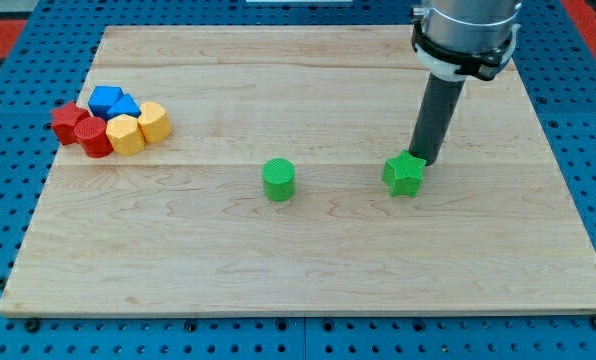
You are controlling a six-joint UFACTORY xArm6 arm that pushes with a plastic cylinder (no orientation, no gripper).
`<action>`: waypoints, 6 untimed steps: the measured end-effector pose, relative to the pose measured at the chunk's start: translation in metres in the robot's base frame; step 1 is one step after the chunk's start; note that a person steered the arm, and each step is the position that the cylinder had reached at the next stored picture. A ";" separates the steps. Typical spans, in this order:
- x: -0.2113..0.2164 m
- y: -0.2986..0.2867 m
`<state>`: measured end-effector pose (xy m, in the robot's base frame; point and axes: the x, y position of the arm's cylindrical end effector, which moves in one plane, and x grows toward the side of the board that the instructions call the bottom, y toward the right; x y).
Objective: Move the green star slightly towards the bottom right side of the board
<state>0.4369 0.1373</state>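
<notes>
The green star (404,175) lies on the wooden board (308,260), right of centre. My tip (423,161) is at the star's upper right edge, touching or almost touching it. The dark rod rises from there to the arm's grey wrist (465,35) at the view's top right.
A green cylinder (278,180) stands left of the star, near the board's middle. A cluster sits at the board's left: two red blocks (81,128), two blue blocks (113,102) and two yellow blocks (139,128). Blue perforated table surrounds the board.
</notes>
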 end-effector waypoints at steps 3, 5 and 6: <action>0.017 -0.111; 0.047 -0.086; 0.010 -0.132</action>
<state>0.4464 0.0050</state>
